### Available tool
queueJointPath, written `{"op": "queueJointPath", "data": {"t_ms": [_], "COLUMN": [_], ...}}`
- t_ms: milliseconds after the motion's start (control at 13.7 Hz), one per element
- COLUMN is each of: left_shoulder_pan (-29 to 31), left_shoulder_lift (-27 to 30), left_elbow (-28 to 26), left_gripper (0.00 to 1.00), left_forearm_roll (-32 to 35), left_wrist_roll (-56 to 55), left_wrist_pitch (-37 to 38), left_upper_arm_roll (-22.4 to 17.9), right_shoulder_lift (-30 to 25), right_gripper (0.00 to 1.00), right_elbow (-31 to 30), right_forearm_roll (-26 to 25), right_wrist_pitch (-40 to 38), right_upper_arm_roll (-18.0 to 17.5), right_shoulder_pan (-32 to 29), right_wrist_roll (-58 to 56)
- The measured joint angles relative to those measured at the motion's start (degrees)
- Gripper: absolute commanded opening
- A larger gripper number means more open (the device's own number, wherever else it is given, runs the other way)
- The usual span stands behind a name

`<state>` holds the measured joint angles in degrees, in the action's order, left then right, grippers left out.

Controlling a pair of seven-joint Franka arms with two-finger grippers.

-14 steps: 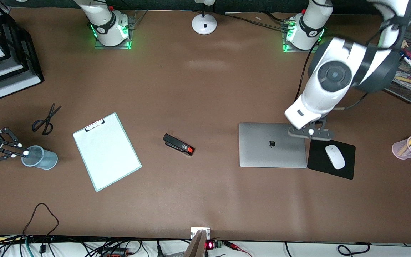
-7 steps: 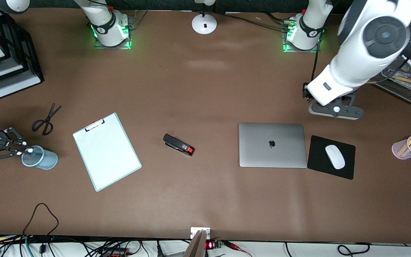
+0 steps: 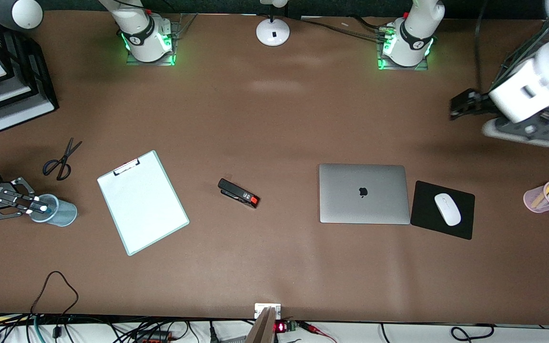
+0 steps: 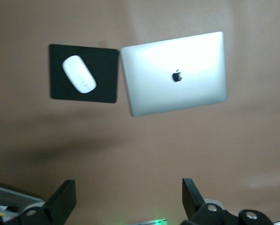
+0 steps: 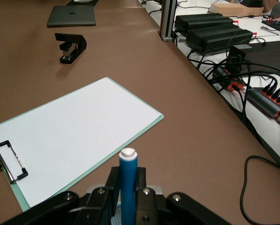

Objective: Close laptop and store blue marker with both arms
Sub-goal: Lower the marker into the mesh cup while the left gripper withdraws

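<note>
Beside the black mouse pad (image 3: 442, 210), toward the right arm's end of the table, the laptop (image 3: 364, 193) lies shut, lid up. Well away from the laptop, at the right arm's end, the right gripper (image 3: 34, 206) is clamped on the blue marker (image 5: 128, 185), holding it upright over the rim of the clear blue cup (image 3: 59, 211). Off the laptop toward the left arm's end, the left gripper (image 4: 126, 199) hangs in the air over bare table with its fingers spread wide and nothing between them.
</note>
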<state>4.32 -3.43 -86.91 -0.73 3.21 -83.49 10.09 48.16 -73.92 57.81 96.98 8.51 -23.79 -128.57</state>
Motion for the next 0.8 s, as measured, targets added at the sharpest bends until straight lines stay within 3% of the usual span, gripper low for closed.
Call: {"op": "queueJointPath", "data": {"t_ms": [219, 802], "left_shoulder_pan": [-3.9, -5.3], "left_shoulder_lift": [3.7, 4.1], "left_elbow": [-5.5, -7.8], "left_gripper": [1.0, 1.0], "left_forearm_roll": [0.0, 0.0], "left_wrist_roll": [2.4, -0.1], "left_wrist_pitch": [-2.0, -4.6], "left_upper_arm_roll": [-7.2, -8.5], "right_shoulder_lift": [0.6, 3.2], "right_gripper": [0.06, 0.07], "right_elbow": [0.8, 1.1], "right_forearm_roll": [0.1, -0.2], "right_wrist_pitch": [0.5, 0.9], "right_upper_arm_roll": [0.0, 0.0], "right_shoulder_pan": [-0.4, -1.9], "right_wrist_roll": [0.0, -0.3]}}
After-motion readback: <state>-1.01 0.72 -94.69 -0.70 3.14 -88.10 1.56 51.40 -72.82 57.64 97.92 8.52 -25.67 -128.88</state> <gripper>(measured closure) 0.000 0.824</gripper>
